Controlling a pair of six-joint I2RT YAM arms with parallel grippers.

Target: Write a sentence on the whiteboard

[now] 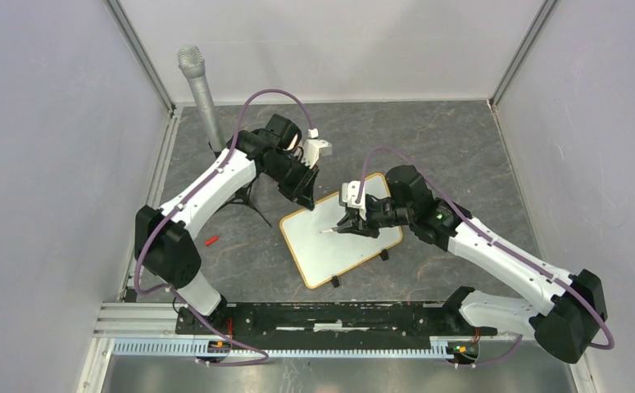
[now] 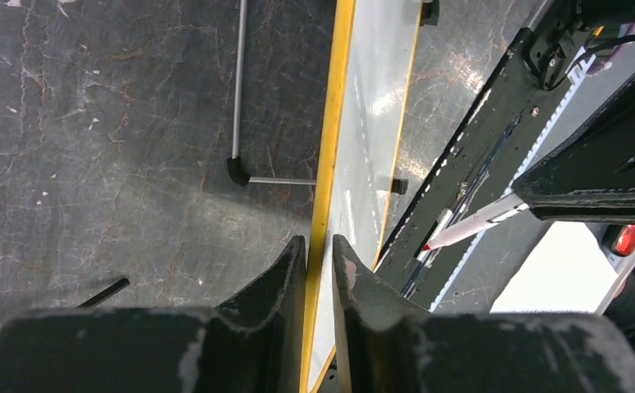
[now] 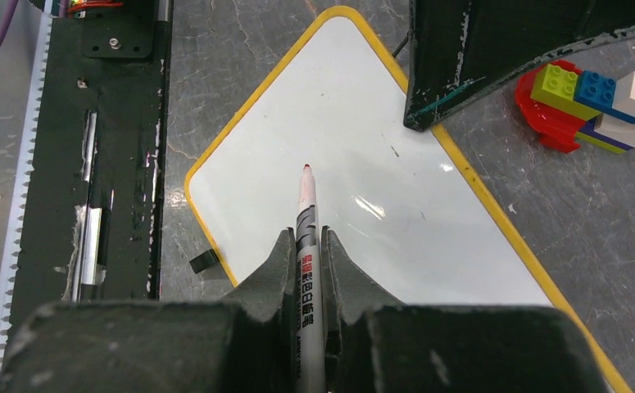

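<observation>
Surface: dark grey marbled table (image 1: 461, 147), matte and veined, boxed in by plain white walls (image 1: 338, 49).
Rail: black metal bar (image 1: 322, 315) along the table's near edge, carrying both arm bases.
Whiteboard: glossy white rectangular whiteboard (image 1: 338, 246) with rounded corners and a thin yellowish frame. It sits mid-table, turned diagonally, with small black clip feet (image 1: 383, 255) on its near-right edge.
Left gripper (image 2: 319, 246): scuffed black jaws nearly closed, empty, high above the board's far-left frame edge.
Right gripper (image 3: 306, 237): jaws pinched on a marker, above the board's middle.
Stand: ribbed grey tube (image 1: 201, 90) on thin black legs, near the far-left corner.
Bricks: glossy toy bricks (image 3: 592, 94) on a red base, off the board's far edge.
Marker (image 3: 306, 205): slim white barrel, red tip over the white face.
Scrap: small red piece (image 1: 210, 240) toward the left edge.
</observation>
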